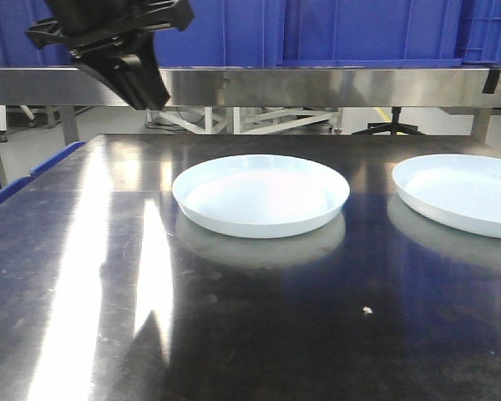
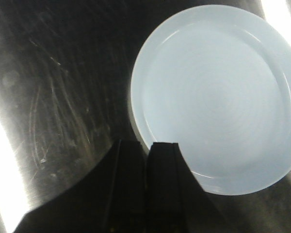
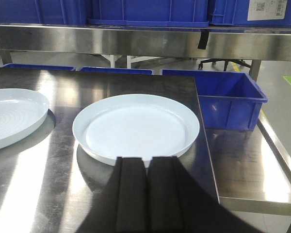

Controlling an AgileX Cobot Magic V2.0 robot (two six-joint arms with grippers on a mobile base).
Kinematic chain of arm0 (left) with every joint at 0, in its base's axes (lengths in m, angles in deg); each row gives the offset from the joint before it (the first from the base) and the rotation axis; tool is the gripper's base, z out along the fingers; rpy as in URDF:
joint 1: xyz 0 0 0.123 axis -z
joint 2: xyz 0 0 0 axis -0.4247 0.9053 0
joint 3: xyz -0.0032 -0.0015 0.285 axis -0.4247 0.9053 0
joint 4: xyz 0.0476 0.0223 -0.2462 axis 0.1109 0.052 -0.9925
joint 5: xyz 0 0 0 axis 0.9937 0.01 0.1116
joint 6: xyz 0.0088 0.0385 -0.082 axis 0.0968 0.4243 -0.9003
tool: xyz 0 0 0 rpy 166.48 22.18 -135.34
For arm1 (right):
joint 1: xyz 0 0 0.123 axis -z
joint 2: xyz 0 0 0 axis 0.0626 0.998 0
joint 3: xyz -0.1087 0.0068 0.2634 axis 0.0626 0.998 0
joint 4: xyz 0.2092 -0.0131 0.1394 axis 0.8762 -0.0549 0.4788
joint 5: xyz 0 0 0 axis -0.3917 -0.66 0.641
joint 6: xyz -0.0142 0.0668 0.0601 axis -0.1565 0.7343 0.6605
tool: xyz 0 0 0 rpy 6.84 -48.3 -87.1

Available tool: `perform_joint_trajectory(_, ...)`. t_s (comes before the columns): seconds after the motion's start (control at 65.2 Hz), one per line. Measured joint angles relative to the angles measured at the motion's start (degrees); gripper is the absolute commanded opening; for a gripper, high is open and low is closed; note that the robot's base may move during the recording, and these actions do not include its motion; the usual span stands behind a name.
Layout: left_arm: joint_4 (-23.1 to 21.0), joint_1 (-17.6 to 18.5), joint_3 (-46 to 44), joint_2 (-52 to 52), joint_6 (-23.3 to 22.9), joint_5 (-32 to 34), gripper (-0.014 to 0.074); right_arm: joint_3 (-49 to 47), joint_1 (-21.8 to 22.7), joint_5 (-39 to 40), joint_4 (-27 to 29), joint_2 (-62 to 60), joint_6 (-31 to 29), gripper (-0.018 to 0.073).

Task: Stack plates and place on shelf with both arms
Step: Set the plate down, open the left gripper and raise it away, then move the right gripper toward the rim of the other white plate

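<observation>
White plate (image 1: pixel 260 194), 2nd plate (image 1: pixel 463 190) beside, apart, left gripper (image 1: pixel 146 93) aloft, jaws together

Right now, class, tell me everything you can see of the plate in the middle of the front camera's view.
This plate is large, round, shallow, white with a faint blue tint, seemingly glazed. It has a low upturned rim and a flat centre with faint concentric rings. It lies flat and empty on the dark shiny table, apart from the other plate. Only the table touches it; the left gripper hangs above, clear of it.
</observation>
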Motion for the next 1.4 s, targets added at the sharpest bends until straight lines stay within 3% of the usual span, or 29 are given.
perform_joint_trajectory(0.384,0.43,0.00,28.95,-19.39,0.00,27.17,0.0082,0.00,0.00,0.00,0.00,0.00,0.00,0.0049)
perform_joint_trajectory(0.552,0.43,-2.56,39.80,-29.32,0.00,35.22,0.0082,0.00,0.00,0.00,0.00,0.00,0.00,0.0049)
perform_joint_trajectory(0.644,0.73,-5.26,44.08,-34.90,0.00,36.90,0.0082,0.00,0.00,0.00,0.00,0.00,0.00,0.0049)
perform_joint_trajectory(0.92,7.44,-11.85,54.21,-53.39,0.00,37.45,0.0082,0.00,0.00,0.00,0.00,0.00,0.00,0.0049)
perform_joint_trajectory(1.12,7.57,-13.55,59.02,-64.31,-0.02,37.45,0.0082,0.00,0.00,0.00,0.00,0.00,0.00,0.0049)
perform_joint_trajectory(1.396,7.06,-14.31,59.29,-69.15,-0.12,37.35,0.0082,0.00,0.00,0.00,0.00,0.00,0.00,0.0049)
